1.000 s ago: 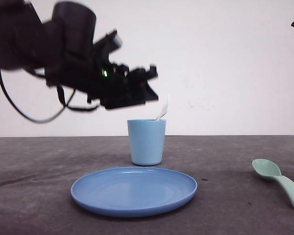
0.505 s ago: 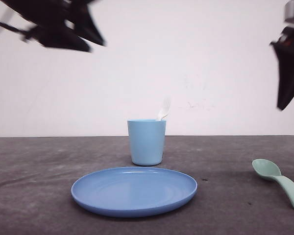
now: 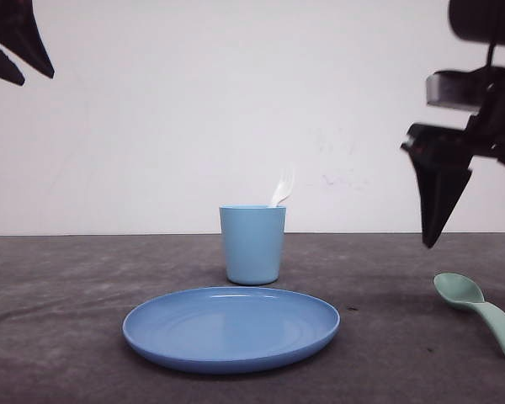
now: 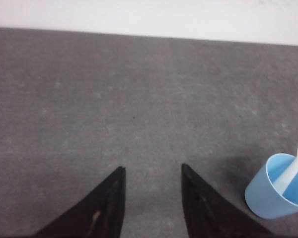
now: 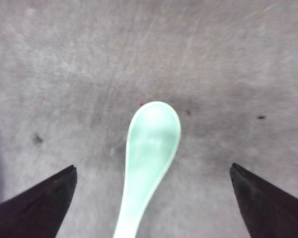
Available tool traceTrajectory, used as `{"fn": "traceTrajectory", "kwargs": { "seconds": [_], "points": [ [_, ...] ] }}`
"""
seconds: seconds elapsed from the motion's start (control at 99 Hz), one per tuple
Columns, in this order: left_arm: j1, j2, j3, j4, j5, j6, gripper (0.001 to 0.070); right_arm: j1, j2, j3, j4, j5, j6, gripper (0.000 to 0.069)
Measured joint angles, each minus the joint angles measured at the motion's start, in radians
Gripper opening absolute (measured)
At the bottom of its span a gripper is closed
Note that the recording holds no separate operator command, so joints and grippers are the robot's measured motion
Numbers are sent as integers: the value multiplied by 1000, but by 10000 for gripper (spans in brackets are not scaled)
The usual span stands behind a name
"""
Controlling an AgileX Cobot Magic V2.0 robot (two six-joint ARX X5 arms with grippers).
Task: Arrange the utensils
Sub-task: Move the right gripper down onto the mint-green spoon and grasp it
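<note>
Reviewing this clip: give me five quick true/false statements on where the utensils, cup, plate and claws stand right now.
1. The white fork stands in the blue cup. True.
2. The mint spoon lies on the blue plate. False: it lies on the table, right of the plate.
3. The right claw is open above the spoon. False: it is shut.
4. The left claw grips the fork. False: it is shut and empty.
5. The cup stands on the plate. False: it stands behind it.

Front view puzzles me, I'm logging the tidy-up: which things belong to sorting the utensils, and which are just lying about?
Part of the job: cup; fork standing in the cup; spoon lying on the table; right claw shut over the spoon.
Just there: plate.
</note>
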Motion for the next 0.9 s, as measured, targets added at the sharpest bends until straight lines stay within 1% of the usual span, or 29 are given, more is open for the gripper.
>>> {"fn": "traceTrajectory", "kwargs": {
  "seconds": [0.222,0.364,0.535,0.596,0.687,0.737,0.899],
  "points": [
    [0,0,0,1,0,0,196,29,84,0,68,29,50,604],
    [0,0,0,1,0,1,196,35,122,0,72,71,62,604],
    [0,0,0,1,0,1,196,35,153,0,79,74,63,595],
    [0,0,0,1,0,1,196,35,155,0,89,79,64,570],
    [0,0,0,1,0,1,196,36,155,0,97,93,64,498],
    [0,0,0,1,0,1,196,36,155,0,97,93,64,469],
    [0,0,0,1,0,1,196,42,155,0,98,94,64,444]
  ]
}}
